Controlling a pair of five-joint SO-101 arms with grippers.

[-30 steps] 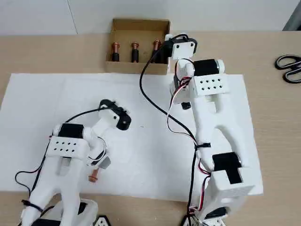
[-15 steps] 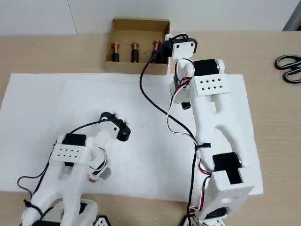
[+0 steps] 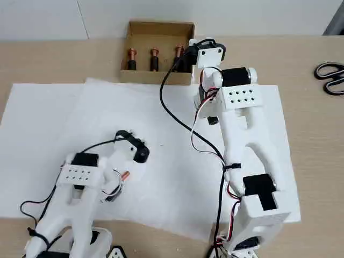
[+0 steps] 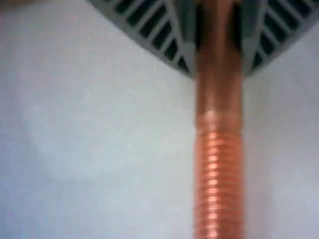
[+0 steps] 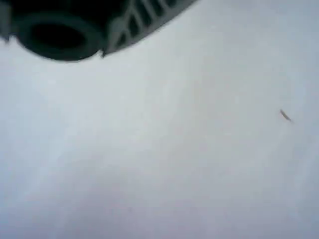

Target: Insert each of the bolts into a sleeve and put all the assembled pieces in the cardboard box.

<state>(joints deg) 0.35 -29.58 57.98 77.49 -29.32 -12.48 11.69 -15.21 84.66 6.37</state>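
Observation:
My left gripper [image 3: 118, 181] hangs over the near left of the white sheet, shut on a copper bolt [image 3: 124, 174]. In the left wrist view the threaded bolt [image 4: 219, 149] runs out from between the grey fingers [image 4: 149, 30]. My right gripper [image 3: 210, 117] sits low over the sheet near its far right, mostly hidden under its arm, with a black sleeve [image 3: 213, 121] in it. The right wrist view shows that sleeve [image 5: 57, 35] end-on beside a grey finger [image 5: 144, 20]. The cardboard box [image 3: 159, 27] at the far edge holds three assembled pieces [image 3: 154, 58].
A white paper sheet [image 3: 172, 161] covers most of the table, its far left part rumpled. Scissors [image 3: 330, 75] lie at the far right on the wood. A black cable [image 3: 177, 115] loops from the right arm across the sheet.
The left arm has lifted the bolt off the sheet and turned it, so it now points right. The paper's far left part has shifted and rumpled. The right arm has kept still.

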